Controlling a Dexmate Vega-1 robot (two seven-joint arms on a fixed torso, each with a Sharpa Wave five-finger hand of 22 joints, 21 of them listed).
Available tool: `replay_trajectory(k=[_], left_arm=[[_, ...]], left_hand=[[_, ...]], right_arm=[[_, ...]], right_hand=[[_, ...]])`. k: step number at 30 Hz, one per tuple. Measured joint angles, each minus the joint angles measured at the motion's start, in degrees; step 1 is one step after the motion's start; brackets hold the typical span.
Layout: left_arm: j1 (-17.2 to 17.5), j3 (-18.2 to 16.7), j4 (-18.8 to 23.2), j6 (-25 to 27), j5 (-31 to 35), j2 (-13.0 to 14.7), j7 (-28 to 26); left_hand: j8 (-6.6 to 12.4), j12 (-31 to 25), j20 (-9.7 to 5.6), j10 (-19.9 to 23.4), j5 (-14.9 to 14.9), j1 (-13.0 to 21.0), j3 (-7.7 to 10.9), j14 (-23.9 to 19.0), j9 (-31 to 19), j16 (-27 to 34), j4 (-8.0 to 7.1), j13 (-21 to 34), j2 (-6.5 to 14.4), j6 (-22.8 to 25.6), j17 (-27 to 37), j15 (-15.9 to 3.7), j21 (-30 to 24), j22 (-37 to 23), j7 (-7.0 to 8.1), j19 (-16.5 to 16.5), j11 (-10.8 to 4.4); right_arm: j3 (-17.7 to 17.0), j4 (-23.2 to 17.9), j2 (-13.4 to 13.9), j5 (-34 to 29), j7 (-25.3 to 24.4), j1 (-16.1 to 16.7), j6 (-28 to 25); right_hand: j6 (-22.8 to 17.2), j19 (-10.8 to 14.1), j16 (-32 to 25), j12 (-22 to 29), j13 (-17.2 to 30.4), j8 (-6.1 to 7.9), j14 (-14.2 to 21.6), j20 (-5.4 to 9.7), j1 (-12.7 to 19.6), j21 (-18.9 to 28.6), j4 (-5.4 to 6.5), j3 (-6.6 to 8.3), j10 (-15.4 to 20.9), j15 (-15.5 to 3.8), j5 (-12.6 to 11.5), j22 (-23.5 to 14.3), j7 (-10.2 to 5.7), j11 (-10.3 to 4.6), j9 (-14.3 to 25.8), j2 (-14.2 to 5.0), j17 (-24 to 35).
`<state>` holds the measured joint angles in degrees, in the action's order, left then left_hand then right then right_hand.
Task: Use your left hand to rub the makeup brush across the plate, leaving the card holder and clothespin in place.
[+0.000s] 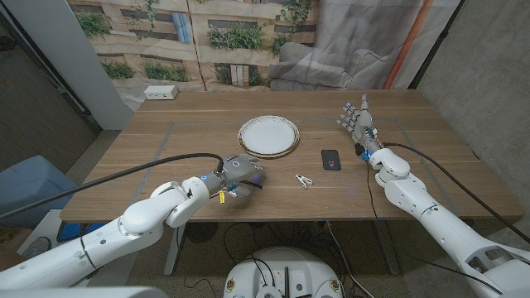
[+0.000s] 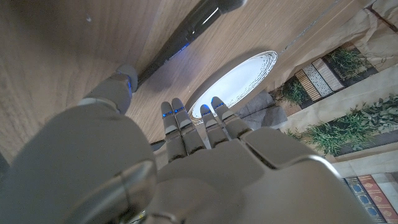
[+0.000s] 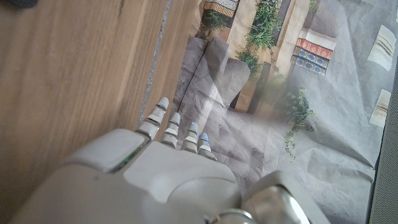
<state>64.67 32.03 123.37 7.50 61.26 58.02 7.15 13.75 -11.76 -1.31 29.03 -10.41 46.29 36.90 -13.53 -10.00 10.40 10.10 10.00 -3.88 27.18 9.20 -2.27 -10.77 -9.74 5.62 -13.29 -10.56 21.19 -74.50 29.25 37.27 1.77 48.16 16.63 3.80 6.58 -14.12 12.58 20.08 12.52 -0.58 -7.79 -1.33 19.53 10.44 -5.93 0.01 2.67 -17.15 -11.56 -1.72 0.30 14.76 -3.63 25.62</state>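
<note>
Makeup brush, a slim dark-handled one (image 2: pixel 186 31), lay on the wooden table (image 1: pixel 166 141) just ahead of my left hand (image 1: pixel 236 171), handle angled toward the round white gold-rimmed plate (image 1: pixel 268 135). In the left wrist view my fingers (image 2: pixel 186 127) reached out over the table with the brush beyond them and the thumb close by its handle; I couldn't tell if anything touched it. Looked like a hand with nothing in it, fingers apart. So I judged the task barely started: brush not picked up, no rubbing on the plate, all of that left. Brush sat near the plate's near-left edge, not on it. Small black rectangular card holder (image 1: pixel 330 159) lay right of the plate, white clothespin (image 1: pixel 304 180) nearer me, both apart from my left hand, seemingly untouched. My right hand (image 1: pixel 358 120) stood upright at the far right, fingers spread, holding nothing, well away from everything.
</note>
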Motion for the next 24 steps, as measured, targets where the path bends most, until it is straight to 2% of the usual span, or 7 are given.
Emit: replay_trajectory(k=[6, 24], left_arm=[[-0.8, 1.0, -0.3, 0.5, 1.1, -0.9, 1.0], [-1.2, 2.3, -1.2, 2.5, 3.4, -2.0, 1.9]], left_hand=[[-0.23, -0.2, 0.29, 3.9, 0.0, 1.0, -1.39, -1.3, 0.0, 0.0, -0.12, -0.1, 0.4, 2.1, 0.0, 0.01, -0.1, 0.0, 0.43, -0.6, -0.28], [-0.23, -0.2, -0.02, 10.2, 0.0, 2.2, -3.61, -4.4, 0.0, 0.4, -0.14, -0.1, 1.1, 7.6, 0.0, -0.09, -0.5, 0.0, 0.13, -2.5, -1.1]], right_arm=[[0.0, 0.0, 0.0, 0.0, 0.0, 0.0, 0.0], [0.0, 0.0, 0.0, 0.0, 0.0, 0.0, 0.0]], right_hand=[[0.0, 0.0, 0.0, 0.0, 0.0, 0.0, 0.0, 0.0, 0.0, 0.0, 0.0, 0.0, 0.0, 0.0, 0.0, 0.0, 0.0, 0.0, 0.0, 0.0, 0.0], [0.0, 0.0, 0.0, 0.0, 0.0, 0.0, 0.0, 0.0, 0.0, 0.0, 0.0, 0.0, 0.0, 0.0, 0.0, 0.0, 0.0, 0.0, 0.0, 0.0, 0.0]])
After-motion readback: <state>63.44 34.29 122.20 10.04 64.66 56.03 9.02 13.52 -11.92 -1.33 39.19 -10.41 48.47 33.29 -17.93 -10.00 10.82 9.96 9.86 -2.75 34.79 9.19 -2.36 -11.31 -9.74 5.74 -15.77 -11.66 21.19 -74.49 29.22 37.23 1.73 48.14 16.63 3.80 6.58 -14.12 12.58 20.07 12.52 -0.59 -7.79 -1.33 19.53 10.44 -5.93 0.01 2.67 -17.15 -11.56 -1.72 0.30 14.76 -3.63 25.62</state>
